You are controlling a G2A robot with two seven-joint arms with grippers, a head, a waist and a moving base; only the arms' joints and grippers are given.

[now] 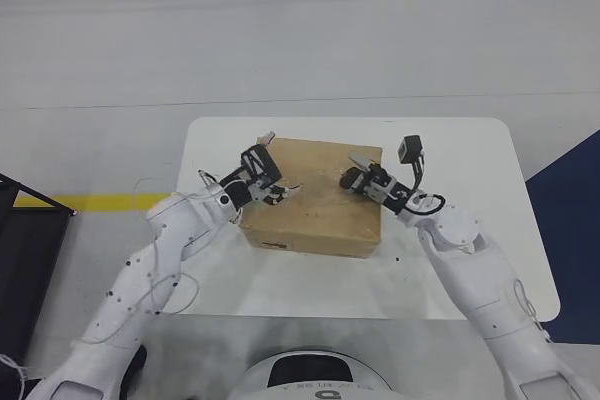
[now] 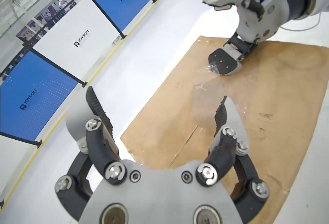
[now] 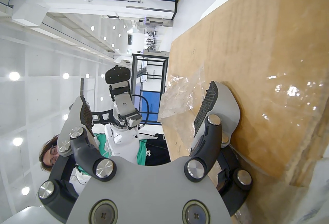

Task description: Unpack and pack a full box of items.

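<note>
The left arm (image 1: 170,250) and right arm (image 1: 480,275) are glossy white with black joints and thin loose cables. The left tool (image 2: 157,96) and right tool (image 3: 147,91) share grey plates, silver screws, black ribbed pads (image 2: 99,109).

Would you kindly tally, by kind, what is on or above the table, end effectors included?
Cardboard box: 1
Clear plastic film: 1
End effectors: 2 (left end effector, right end effector)
Total: 4
</note>
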